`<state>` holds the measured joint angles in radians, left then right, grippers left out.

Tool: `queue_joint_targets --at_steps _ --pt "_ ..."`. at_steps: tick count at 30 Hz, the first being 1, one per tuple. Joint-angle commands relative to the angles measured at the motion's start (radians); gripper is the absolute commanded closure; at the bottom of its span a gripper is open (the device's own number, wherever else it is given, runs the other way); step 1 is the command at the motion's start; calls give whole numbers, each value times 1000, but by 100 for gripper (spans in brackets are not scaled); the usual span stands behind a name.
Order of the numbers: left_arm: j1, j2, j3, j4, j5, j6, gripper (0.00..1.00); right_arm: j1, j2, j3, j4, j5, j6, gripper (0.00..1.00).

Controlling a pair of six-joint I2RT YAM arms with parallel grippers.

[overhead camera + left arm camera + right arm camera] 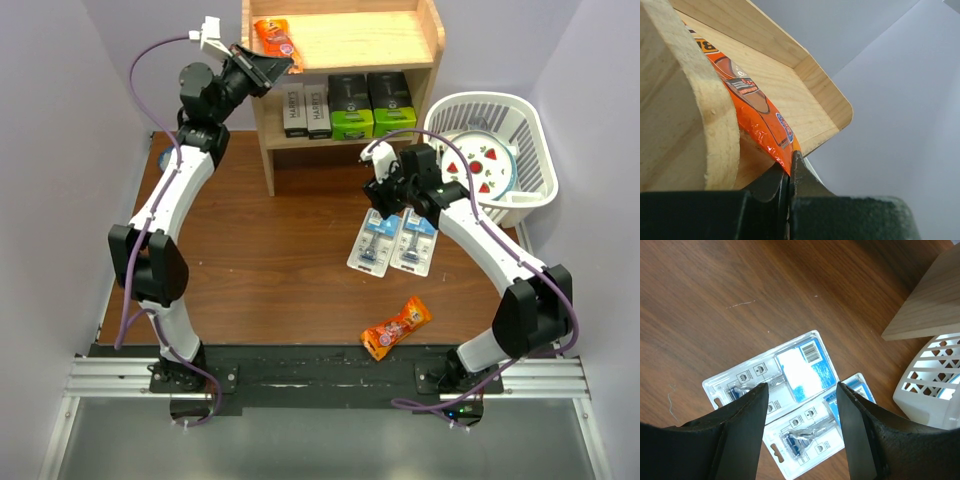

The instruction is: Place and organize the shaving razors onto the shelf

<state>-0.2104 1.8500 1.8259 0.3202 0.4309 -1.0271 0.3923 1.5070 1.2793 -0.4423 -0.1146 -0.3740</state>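
Shaving razors (350, 105) occupy two positions relative to the shelf (400, 40): boxed packs on its lower board, and blister cards (372, 243) on the bench (260, 260) in front of its right side panel. Hazard 1: the left gripper (790, 165) has its jaws clenched on an orange snack packet (272, 35) lying on the shelf's top board. Pulling it out over the front edge may snag or tear the foil, and leaving it there takes room the cards probably need. Hazard 2: the right gripper (390, 212) hangs over the cards, jaws spread and holding nothing. The cards lie flat and side by side, apparently touching, so a descent may pinch both or skid off the thin plastic. Inventory: one shelf; one white basket (535, 130) right of the shelf; what reads as two HARRY'S boxes (305, 108); two black boxes with green ends (388, 100); two blister cards; two snack packets, the second (396, 327) on the bench well in front of the shelf.
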Motion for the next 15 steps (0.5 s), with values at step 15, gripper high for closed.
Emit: queue_joint_targets --at_steps 15 --pt "82 -41 3 -87 31 -10 73 3 56 75 47 1 27 40"
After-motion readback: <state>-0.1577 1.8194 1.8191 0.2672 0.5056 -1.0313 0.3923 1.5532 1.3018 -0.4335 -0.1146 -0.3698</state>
